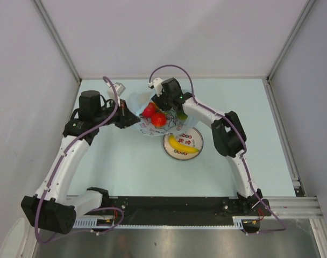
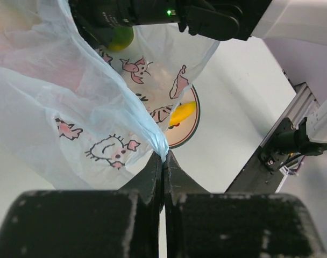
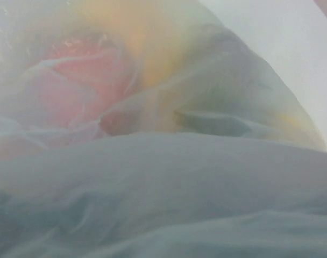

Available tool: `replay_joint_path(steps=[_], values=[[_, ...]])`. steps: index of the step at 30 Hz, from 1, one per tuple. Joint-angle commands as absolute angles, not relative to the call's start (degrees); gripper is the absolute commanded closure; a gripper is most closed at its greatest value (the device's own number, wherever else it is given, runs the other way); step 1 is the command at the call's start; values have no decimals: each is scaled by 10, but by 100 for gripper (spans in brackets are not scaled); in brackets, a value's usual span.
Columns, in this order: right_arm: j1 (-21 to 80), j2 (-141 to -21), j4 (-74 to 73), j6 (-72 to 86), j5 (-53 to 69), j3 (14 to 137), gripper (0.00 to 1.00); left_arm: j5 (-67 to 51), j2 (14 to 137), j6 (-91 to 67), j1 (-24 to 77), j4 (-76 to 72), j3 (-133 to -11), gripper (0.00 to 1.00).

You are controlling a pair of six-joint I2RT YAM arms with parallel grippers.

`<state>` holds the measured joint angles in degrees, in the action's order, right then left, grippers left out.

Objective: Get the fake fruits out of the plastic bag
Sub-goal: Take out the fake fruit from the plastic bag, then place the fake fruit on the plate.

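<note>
The light-blue plastic bag (image 1: 153, 126) with cartoon prints lies mid-table, its mouth held up. My left gripper (image 2: 163, 158) is shut on the bag's edge, also seen in the top view (image 1: 129, 118). My right gripper (image 1: 164, 109) reaches down into the bag's mouth, and its fingers are hidden by the film. Two red fruits (image 1: 154, 114) sit inside the bag; one shows through the film in the right wrist view (image 3: 72, 80). A green fruit (image 2: 120, 38) sits beside the right gripper's body. The yellow banana (image 1: 183, 145) lies on a plate, outside the bag.
The round patterned plate (image 1: 196, 135) stands just right of and nearer than the bag, and also shows in the left wrist view (image 2: 190, 131). Grey walls enclose the table on three sides. A black rail (image 1: 179, 204) runs along the near edge.
</note>
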<state>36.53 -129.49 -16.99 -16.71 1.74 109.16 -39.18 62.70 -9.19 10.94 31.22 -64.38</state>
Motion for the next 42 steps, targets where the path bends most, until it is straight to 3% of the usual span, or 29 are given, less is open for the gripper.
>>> replay_joint_path(steps=[1,4,7,8,11,17,23,31,38,42], values=[[367,-1354,-179,-150,43,1160,43,-385,646,-66,114,316,-664,100],[369,-1379,-188,-152,48,1186,45,-384,661,-68,114,312,-676,100],[371,-1381,-190,-156,48,1191,63,-378,671,-69,114,309,-685,100],[368,-1376,-189,-156,47,1190,74,-377,674,-72,115,306,-687,100],[366,-1334,-192,-162,42,1185,87,-376,688,-82,114,296,-700,100],[362,-1184,-245,-179,20,1134,98,-368,725,-125,114,238,-736,100],[374,-1064,-302,-164,-27,1047,100,-356,753,-171,115,184,-768,100],[394,-905,-398,-204,-4,904,100,-356,780,-210,118,132,-797,99],[345,-736,-536,-245,161,839,100,-345,766,-207,128,131,-756,100],[345,-651,-562,-285,181,733,100,-340,755,-206,134,133,-743,100]])
